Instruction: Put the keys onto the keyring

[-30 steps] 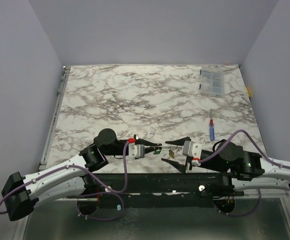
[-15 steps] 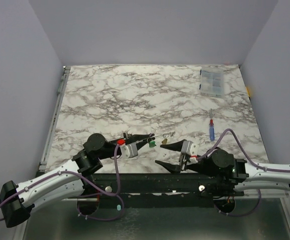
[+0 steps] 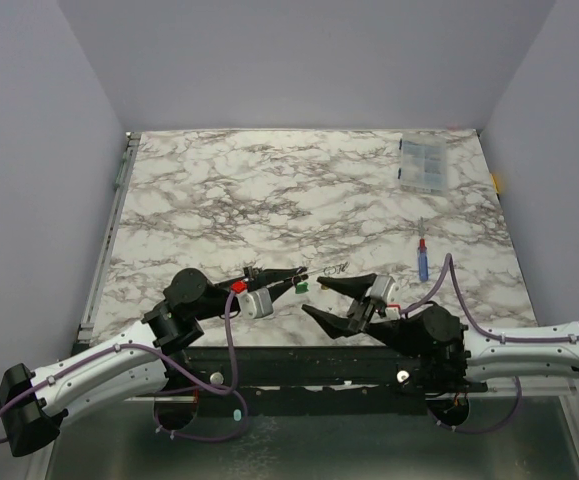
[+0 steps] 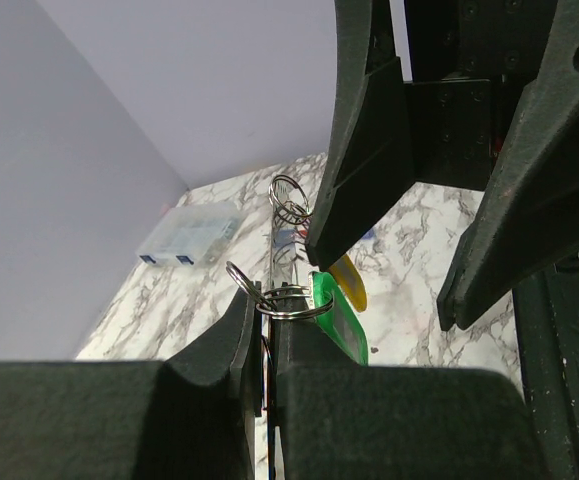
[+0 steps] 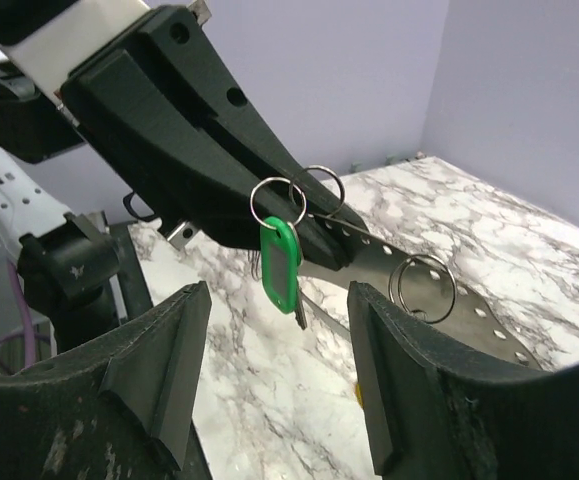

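High over the near counter [image 3: 269, 200], your left hand [image 3: 295, 277] clamps the grey keyring [image 5: 379, 262] steady, the green key [image 5: 280, 268] dangling from it, so your right hand [image 3: 312, 297], splayed wide, can approach.

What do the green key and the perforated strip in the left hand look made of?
Green key: likely plastic, opaque bright green with a soft gloss and a moulded rim. Keyring strip: seemingly thin metal, smooth grey with a dull sheen and punched round holes.
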`<act>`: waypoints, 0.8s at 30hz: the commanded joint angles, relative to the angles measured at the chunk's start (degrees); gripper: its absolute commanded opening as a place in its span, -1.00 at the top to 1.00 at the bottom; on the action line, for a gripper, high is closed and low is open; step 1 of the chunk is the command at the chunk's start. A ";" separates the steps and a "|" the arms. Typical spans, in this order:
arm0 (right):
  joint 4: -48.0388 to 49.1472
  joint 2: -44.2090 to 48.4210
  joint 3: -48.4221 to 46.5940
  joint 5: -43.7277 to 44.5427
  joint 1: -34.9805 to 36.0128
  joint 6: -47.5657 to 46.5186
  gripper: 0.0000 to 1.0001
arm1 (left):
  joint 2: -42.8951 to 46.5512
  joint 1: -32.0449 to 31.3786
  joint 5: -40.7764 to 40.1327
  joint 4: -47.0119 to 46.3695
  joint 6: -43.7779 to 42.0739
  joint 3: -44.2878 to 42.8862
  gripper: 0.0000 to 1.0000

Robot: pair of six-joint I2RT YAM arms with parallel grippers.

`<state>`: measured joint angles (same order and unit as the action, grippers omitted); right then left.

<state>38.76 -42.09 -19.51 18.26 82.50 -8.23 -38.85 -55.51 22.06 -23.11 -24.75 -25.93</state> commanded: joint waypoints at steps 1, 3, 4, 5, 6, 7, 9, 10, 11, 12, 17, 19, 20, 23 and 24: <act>9.66 -3.14 0.70 2.04 0.21 1.36 -0.31 | 0.72 0.31 1.47 -3.31 -0.51 0.27 1.00; 11.93 -4.73 0.87 2.03 0.21 1.65 -0.30 | 0.68 0.30 1.49 -3.42 -0.31 0.27 1.00; 12.82 -5.48 1.00 2.00 0.27 2.03 -0.25 | 0.72 0.31 1.39 -3.51 -0.30 0.27 1.00; 13.77 -6.22 1.19 1.76 0.25 2.44 -0.21 | 0.71 0.24 1.28 -3.52 -0.30 0.34 1.00; 14.53 -6.91 1.30 1.50 0.21 2.84 -0.20 | 0.71 0.31 1.11 -3.52 -0.34 0.35 1.00; 15.00 -7.54 1.31 1.22 0.27 3.27 -0.19 | 0.84 0.31 0.90 -3.52 -0.38 0.42 1.00; 15.57 -8.62 1.30 1.10 0.22 3.83 -0.19 | 0.94 0.31 0.74 -3.52 -0.39 0.44 1.00; 15.92 -9.06 1.36 1.22 0.27 4.15 -0.19 | 0.93 0.27 0.76 -3.52 -0.45 0.44 1.00; 16.25 -9.43 1.40 1.32 0.28 4.26 -0.19 | 0.89 0.30 0.81 -3.57 -0.39 0.44 1.00; 16.60 -9.78 1.47 1.52 0.24 4.34 -0.19 | 0.81 0.30 0.97 -3.64 -0.38 0.49 1.00; 18.13 -11.95 1.33 2.53 0.25 4.38 -0.16 | 0.72 0.31 1.21 -3.69 -0.21 0.45 1.00; 18.77 -13.04 1.08 2.52 0.29 4.20 -0.14 | 0.79 0.31 1.28 -3.71 -0.22 0.47 1.00; 19.10 -13.53 1.01 2.62 0.22 4.19 -0.12 | 0.76 0.31 1.26 -3.77 -0.20 0.45 1.00; 20.82 -14.75 0.97 3.34 0.23 3.79 -0.06 | 0.76 0.29 1.49 -3.78 -0.12 0.45 1.00; 21.51 -15.16 0.96 3.70 0.27 3.43 -0.02 | 0.73 0.31 1.48 -3.82 -0.12 0.56 1.00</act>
<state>55.42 -55.94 -18.83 19.20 82.50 -4.51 -38.79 -55.48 22.33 -24.05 -24.73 -25.67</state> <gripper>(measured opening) 0.537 0.060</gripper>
